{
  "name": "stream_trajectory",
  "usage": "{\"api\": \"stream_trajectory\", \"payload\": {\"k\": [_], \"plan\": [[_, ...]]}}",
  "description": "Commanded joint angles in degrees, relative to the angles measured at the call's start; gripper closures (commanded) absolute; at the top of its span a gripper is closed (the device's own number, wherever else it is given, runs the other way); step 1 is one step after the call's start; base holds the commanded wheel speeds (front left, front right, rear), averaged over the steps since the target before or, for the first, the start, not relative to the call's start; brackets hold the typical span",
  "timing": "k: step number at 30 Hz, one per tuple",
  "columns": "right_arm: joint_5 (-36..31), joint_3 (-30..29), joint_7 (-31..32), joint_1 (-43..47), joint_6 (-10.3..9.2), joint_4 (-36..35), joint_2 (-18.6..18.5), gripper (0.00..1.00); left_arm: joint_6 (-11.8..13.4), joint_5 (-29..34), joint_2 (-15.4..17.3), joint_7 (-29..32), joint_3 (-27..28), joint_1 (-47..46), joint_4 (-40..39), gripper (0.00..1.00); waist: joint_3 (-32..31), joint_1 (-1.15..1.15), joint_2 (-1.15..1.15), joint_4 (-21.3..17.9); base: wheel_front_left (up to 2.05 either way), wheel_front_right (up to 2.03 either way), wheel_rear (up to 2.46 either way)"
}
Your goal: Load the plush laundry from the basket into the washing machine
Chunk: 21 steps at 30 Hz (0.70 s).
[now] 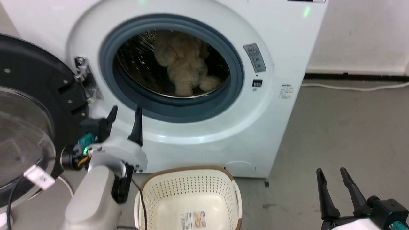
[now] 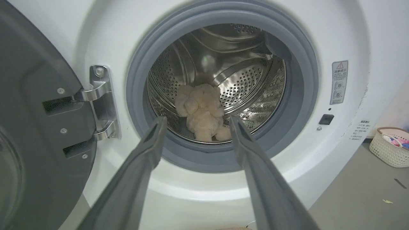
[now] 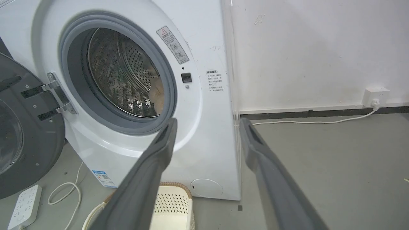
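Resting inside the washing machine (image 1: 271,127) is plush laundry (image 1: 187,68).

The door (image 1: 35,73) runs off the left edge of the head view. The basket (image 1: 188,185) gets chopped by the bottom edge, near end out of frame, and the sticker (image 1: 193,220) on its floor is way too small to read. Same deal with the warning label (image 2: 339,82) on the washing machine (image 1: 287,32). From the right wrist, the plush laundry (image 3: 158,95) is just a beige sliver behind the grey port ring (image 3: 170,83). A second little basket (image 2: 391,150) is clipped by the left wrist view's right edge.
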Motion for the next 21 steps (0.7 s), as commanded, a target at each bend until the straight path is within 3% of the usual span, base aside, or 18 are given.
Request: {"api": "stream_trajectory", "payload": {"k": [1,10,21], "plan": [[-0.34,-0.05,0.30,0.93,-0.04,-0.52,-0.01,0.00,0.24,0.14,0.37,-0.31,0.17,2.08,-1.34,0.00,-1.19,0.02,0.00,0.60,0.00,0.00,0.00],[-1.50,-0.01,0.70,2.11,-0.04,-1.12,-0.01,0.00,1.29,-1.05,2.38,0.67,0.78,11.73,-11.30,0.00,-3.40,0.02,0.00,0.98,0.00,0.00,0.00],[-2.85,-0.07,0.87,3.15,-0.04,-0.95,-0.01,0.00,5.84,-4.06,3.12,4.81,2.79,25.11,-23.95,0.00,-4.63,0.02,0.00,0.42,0.00,0.00,0.00]]}}
